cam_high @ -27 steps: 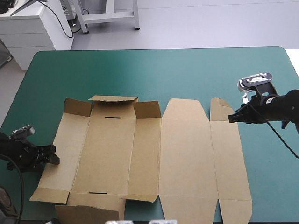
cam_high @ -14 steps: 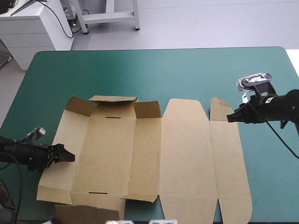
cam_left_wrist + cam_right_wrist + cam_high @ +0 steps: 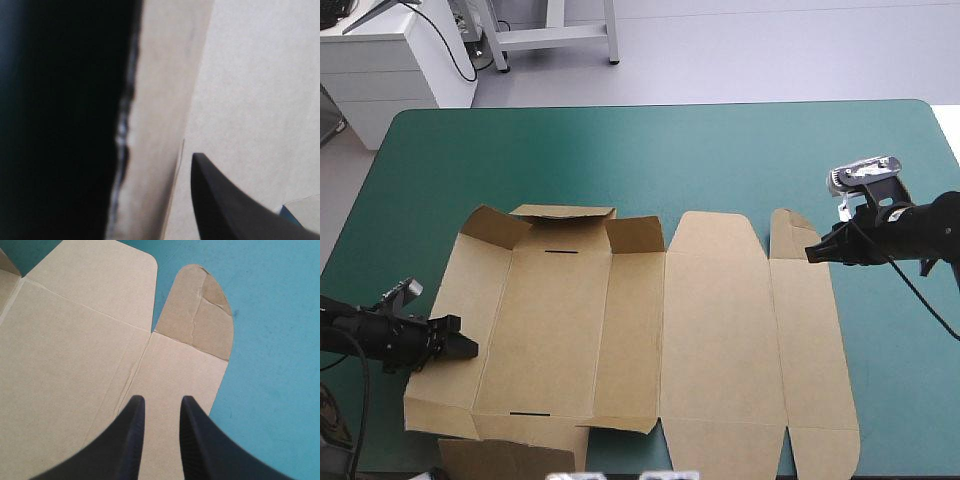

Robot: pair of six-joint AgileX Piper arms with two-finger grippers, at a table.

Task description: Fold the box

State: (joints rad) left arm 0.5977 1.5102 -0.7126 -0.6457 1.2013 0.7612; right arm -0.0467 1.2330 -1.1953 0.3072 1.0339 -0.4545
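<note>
I am working at the teal-green tabletop, where the brown cut-board box is lying opened out across the near half. It is reaching from close to the left edge to past the middle and running down to the near edge. Most of its panels are lying flat. The short flaps along its far-left end are standing up a little, and the long left panel is tilting up off the cover.

My left tool is coming in low from the tabletop's left edge and is clenching on that left panel's outer edge. In my left wrist view the board is running edge-on right beside my one visible black finger. The wide flat sheet is spreading ahead of it, and everything on the board's other side is lost in darkness.

My right tool is hanging at the box's right side, toward the tabletop's right edge, over the narrow outermost panel just below its small rounded flap. In my right wrist view its black fingers are standing almost together with a narrow gap and are gripping nothing. The brown panel is lying under them, the creased rounded flap is just ahead, and bare teal-green cover is beside it.
</note>
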